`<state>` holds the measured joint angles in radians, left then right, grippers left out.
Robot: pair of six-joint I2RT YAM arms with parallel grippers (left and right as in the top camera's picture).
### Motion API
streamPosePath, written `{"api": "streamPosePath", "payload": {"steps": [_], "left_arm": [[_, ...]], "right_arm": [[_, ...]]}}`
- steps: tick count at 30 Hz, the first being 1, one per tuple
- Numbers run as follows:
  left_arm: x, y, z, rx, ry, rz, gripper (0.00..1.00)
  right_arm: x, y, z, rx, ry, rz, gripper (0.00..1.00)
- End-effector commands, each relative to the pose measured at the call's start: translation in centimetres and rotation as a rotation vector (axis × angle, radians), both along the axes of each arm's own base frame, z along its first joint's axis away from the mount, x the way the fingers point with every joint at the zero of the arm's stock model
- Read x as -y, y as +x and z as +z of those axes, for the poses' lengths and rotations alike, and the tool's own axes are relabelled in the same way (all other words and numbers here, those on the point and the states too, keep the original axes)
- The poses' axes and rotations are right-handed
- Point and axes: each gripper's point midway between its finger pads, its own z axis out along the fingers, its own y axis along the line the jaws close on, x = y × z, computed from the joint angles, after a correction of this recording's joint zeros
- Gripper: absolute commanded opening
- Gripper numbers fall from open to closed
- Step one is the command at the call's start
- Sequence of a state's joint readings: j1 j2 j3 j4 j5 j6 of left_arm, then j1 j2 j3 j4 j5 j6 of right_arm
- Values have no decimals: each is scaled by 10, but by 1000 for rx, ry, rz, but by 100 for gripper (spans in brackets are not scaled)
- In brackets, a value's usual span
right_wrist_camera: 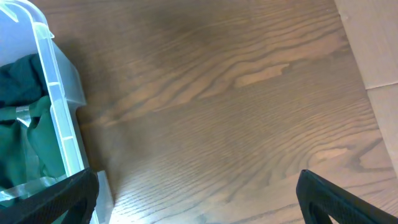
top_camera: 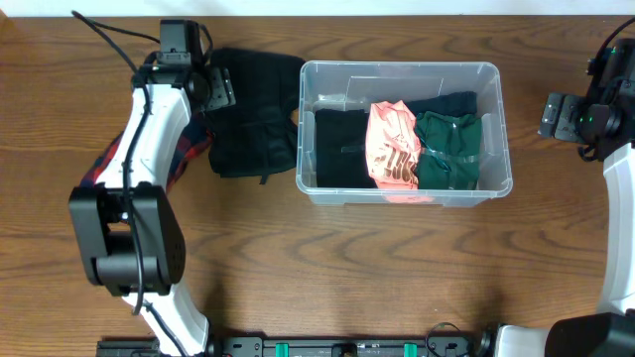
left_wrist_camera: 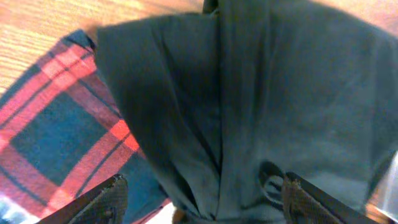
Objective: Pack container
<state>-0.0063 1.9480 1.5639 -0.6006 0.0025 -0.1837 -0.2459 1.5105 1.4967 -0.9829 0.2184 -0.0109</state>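
Left end effector [left_wrist_camera: 204, 190], spread, poised over the black garment [left_wrist_camera: 267, 93] to grab; right end effector [right_wrist_camera: 198, 183] spread too; next, likely: pinch, lift into container [top_camera: 397, 65].

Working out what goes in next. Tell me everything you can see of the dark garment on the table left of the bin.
The dark garment is soft black cloth, loosely folded with long creases and a small loop at one edge. It lies flat on the wooden table, outside the container and reaching its left wall, overlapping a red plaid cloth. The left gripper is above it, open; contact isn't clear.
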Motion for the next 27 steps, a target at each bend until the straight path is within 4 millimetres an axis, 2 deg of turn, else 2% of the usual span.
{"api": "streamPosePath", "payload": {"steps": [1,3,5,10,17,27], "left_arm": [[-8,2,-20,-35,10,35,80],[-11,2,-28,-48,10,41,87],[-15,2,-31,-54,2,63,88],[-23,2,-30,-45,-30,138,88],[-23,10,-27,-10,-31,137,88],[-23,8,-32,-19,-31,136,88]], "right_arm": [[3,0,2,4,-7,-19,99],[3,0,2,5,-7,-18,99],[3,0,2,5,-7,-18,99],[3,0,2,5,-7,-18,99],[3,0,2,4,-7,-19,99],[3,0,2,5,-7,-18,99]]}}
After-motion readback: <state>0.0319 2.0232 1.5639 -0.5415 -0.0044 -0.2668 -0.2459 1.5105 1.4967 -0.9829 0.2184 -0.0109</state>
